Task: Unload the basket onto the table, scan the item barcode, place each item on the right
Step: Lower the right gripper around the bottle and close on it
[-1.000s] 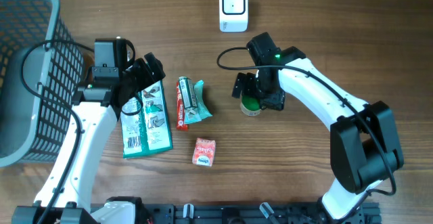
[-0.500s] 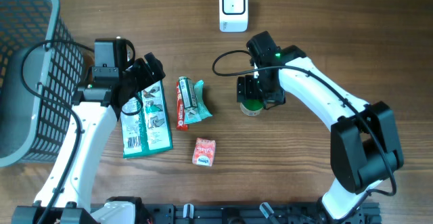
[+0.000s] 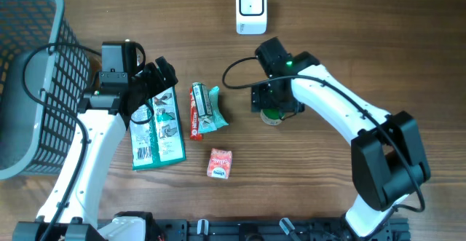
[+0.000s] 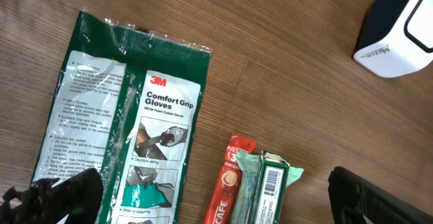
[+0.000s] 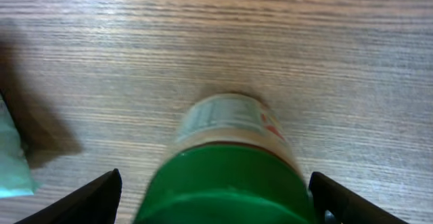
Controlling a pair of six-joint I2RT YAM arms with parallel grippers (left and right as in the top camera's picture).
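Observation:
A jar with a green lid (image 3: 272, 115) stands on the wooden table right of centre. My right gripper (image 3: 271, 103) is lowered over it. In the right wrist view the lid (image 5: 223, 183) fills the space between the fingers of the right gripper (image 5: 215, 200). The right finger nearly touches it and a strip of wood shows at the left finger, so the jaws stand open. The white scanner (image 3: 250, 8) sits at the back. My left gripper (image 3: 162, 77) hovers open above the gloves pack (image 4: 128, 122), holding nothing.
A red coffee stick (image 3: 196, 111) and a green packet with a barcode (image 4: 267, 187) lie side by side mid-table. A small red packet (image 3: 219, 163) lies nearer the front. A grey mesh basket (image 3: 29, 81) stands at the left edge.
My right gripper's jaws have narrowed around the green-lidded jar and the gripper has turned slightly over it. The left arm has not moved.

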